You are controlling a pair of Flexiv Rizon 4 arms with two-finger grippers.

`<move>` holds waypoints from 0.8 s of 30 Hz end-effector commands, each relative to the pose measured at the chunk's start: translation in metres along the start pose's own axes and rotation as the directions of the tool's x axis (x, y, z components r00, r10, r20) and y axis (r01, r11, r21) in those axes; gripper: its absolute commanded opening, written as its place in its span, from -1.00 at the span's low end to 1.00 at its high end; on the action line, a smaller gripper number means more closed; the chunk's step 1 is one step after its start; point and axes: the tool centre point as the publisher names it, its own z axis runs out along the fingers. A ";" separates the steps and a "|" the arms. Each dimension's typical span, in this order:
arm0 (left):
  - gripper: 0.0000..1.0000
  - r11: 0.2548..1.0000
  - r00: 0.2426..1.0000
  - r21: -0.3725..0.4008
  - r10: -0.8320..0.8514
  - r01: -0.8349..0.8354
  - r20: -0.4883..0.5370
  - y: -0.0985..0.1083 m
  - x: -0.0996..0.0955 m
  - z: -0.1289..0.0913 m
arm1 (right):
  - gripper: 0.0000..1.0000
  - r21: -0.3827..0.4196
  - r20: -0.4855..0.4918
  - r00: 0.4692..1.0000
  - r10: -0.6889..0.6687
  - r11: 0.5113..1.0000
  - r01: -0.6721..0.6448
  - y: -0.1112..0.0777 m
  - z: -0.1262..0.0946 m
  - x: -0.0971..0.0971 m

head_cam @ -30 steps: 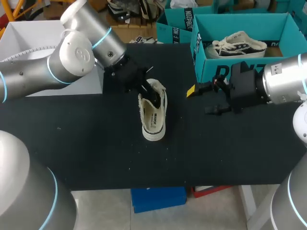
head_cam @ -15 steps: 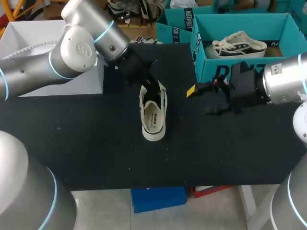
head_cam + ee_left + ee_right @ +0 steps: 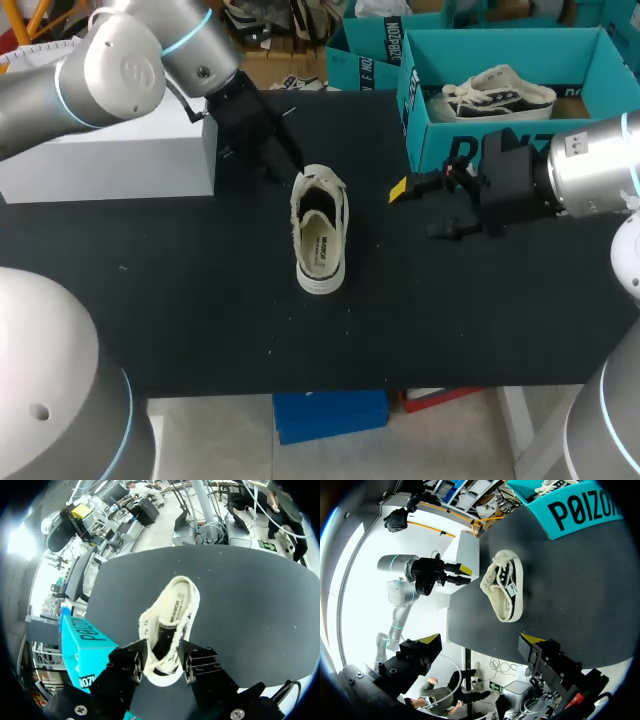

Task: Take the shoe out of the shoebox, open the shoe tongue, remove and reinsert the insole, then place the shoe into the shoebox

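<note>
Canvas shoe [image 3: 320,235] stands upright mid-worktop [image 3: 200,300], clear of the teal shoebox [image 3: 500,150]; both pincers are empty.

The left pincer [image 3: 283,163] hangs just beyond the shoe's tongue end, fingers spread and not touching it. The right pincer [image 3: 420,210] waits well to the side by the shoebox, fingers also wide apart. The shoe looks light, with a soft cloth upper that would probably buckle under a squeeze and a stiffer rubber sole. It seems best steadied by pinching the side wall or heel collar down near the sole. The tongue likely lifts by its free edge. The insole is probably thin and floppy, so the heel end is the place to take it.
</note>
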 end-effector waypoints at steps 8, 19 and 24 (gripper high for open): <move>0.29 0.996 0.993 -0.071 0.047 -0.054 -0.105 -0.002 0.021 -0.007 | 1.00 0.000 0.000 1.000 0.000 1.000 0.000 0.000 0.001 0.000; 0.30 0.984 0.967 -0.104 0.116 -0.142 -0.225 -0.006 0.022 0.021 | 1.00 0.000 0.000 1.000 0.000 1.000 0.000 0.000 0.001 0.000; 0.24 0.980 0.954 -0.105 0.140 -0.172 -0.264 -0.006 0.028 0.037 | 1.00 0.000 0.000 1.000 0.000 1.000 0.000 0.000 0.001 0.000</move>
